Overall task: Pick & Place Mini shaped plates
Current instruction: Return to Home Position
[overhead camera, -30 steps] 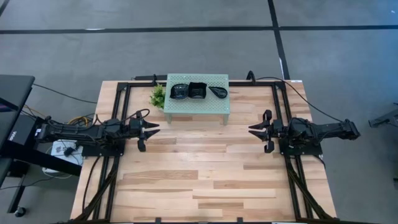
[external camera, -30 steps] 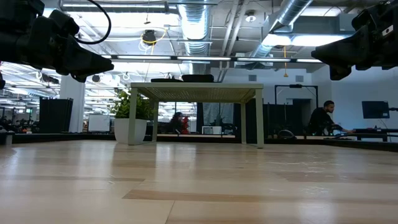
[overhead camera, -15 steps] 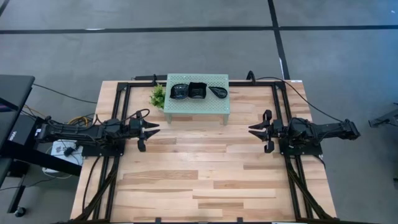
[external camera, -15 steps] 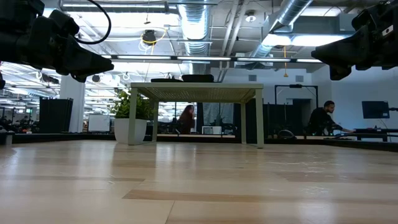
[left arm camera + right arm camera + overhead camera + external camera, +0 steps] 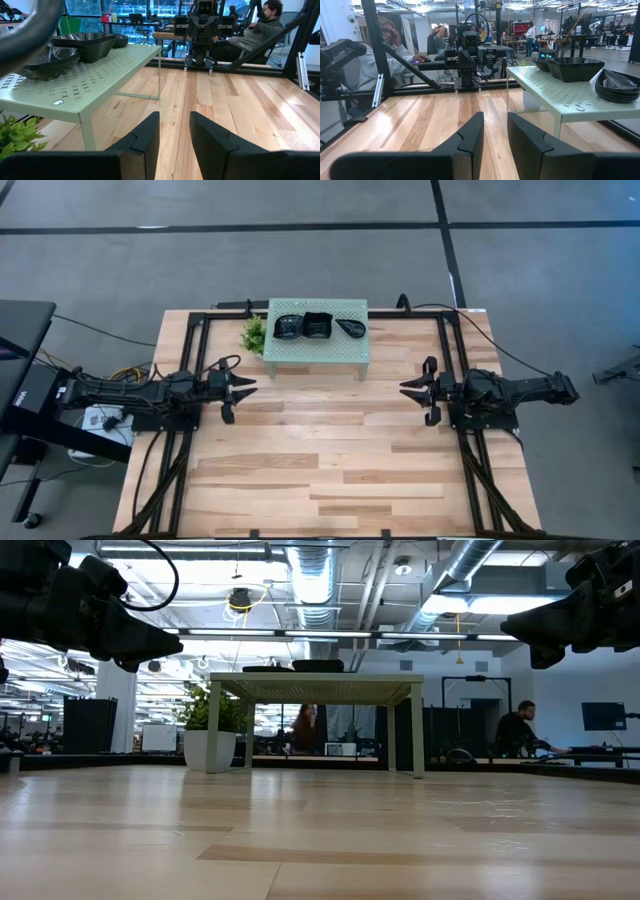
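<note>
Both my tools hang empty above the tabletop [image 5: 330, 450], well apart from the stand. The left tool [image 5: 243, 389] and the right tool [image 5: 407, 389] face each other, each with its fingers parted by a narrow gap and nothing between them.

The mini shaped plates all sit on top of the mint-green perforated stand [image 5: 318, 350], in three stacks side by side. The roundish stack [image 5: 287, 327] is nearest my left arm, the square wavy-edged stack [image 5: 318, 326] is in the middle, and the teardrop stack [image 5: 349, 327] is nearest my right. I count three stacks, one stand and one small plant [image 5: 254, 335] just beside it. No dish lies on the tabletop. How many each stack holds I cannot count.

I judge them hard, light and glossy, so slippery and liable to chip. I would pinch one at its rim, one finger inside and one outside.
</note>
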